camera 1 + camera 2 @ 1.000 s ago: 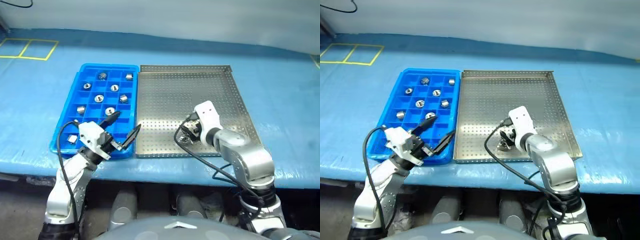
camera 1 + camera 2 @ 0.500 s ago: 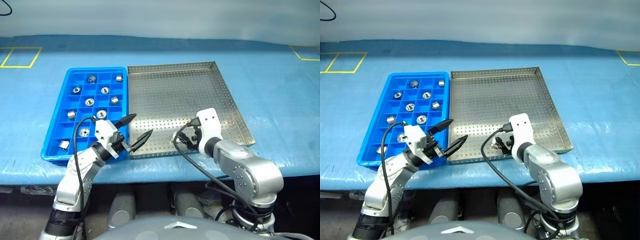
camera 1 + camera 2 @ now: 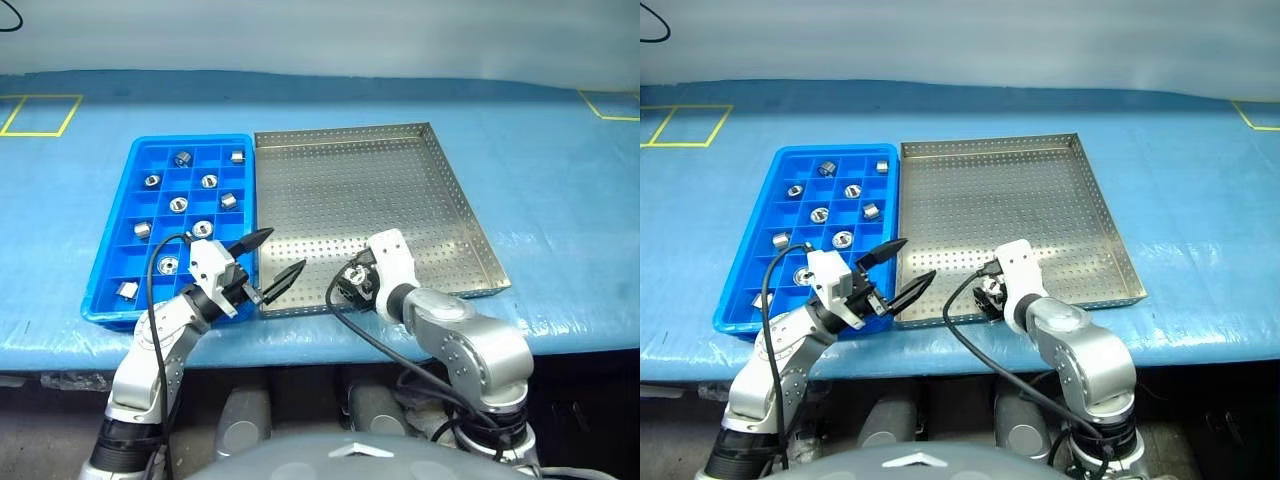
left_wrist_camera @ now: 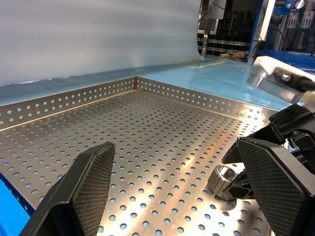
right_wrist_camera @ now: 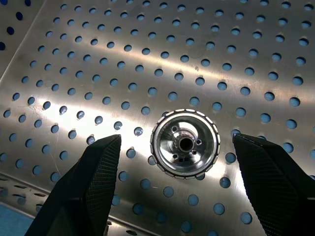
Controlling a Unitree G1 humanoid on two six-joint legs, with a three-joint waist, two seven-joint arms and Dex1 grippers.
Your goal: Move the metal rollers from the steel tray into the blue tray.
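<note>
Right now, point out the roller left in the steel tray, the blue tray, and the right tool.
metal roller [image 5: 185, 143], right wrist view, its top face.
blue tray [image 3: 113, 258], left eye view, left rim.
right tool [image 5: 177, 184], right wrist view, midway between its open fingertips.

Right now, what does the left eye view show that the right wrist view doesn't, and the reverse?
Left eye view alone: the bright blue gridded plastic tray with shiny silver metal rollers sitting in its cells, the open left pincer hovering at the near seam between the two trays, and the blue table cover.

Right wrist view alone: a close view of the last shiny silver metal roller standing on end, dark central hole facing the camera, untouched between the open right pincer's fingers.

Both: the perforated silver steel tray, the last roller and the right pincer at the tray's near edge.
</note>
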